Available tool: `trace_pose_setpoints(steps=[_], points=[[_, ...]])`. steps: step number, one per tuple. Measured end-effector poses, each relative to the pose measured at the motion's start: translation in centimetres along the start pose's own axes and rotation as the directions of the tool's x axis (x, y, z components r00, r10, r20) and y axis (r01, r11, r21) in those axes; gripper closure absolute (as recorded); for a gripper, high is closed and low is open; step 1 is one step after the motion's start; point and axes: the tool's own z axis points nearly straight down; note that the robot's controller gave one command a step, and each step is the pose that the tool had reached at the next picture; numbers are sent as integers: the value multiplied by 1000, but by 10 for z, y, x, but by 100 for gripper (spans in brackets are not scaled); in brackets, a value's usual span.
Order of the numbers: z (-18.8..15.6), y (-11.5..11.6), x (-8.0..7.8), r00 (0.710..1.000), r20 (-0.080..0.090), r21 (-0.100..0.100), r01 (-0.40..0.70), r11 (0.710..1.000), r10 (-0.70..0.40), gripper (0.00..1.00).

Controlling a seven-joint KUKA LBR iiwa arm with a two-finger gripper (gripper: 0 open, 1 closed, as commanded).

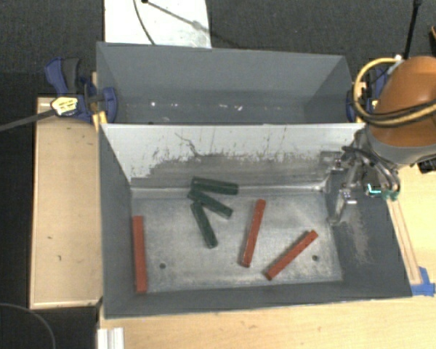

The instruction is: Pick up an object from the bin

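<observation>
Bin [225,300] inspected from the near wall back. Nearest lie two red bars: one [139,254] at the left, running along the left wall, and one [291,254] at the right, lying aslant on bare floor. A third red bar [253,233] lies just behind, near centre, almost end-on to the near wall. Count: three red. Farther back, left of centre, are three dark green bars: one [203,225] aslant, one [212,206] touching it, and one [214,187] farthest, close under the far slope. Count: three green; six pieces in all. The jaws hang at the right wall, level with the green group; whether released or clenched cannot be told. The right-hand red bar lies closest to them. Judged: all bars are stiff, light and smooth-sided, and unlikely to break. Best taken across the narrow width at mid-length, to prevent tipping.
</observation>
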Motion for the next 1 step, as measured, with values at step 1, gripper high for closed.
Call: trace_pose_setpoints(steps=[1], points=[[109,60,50,911,2,0,413,911,-413,0]])
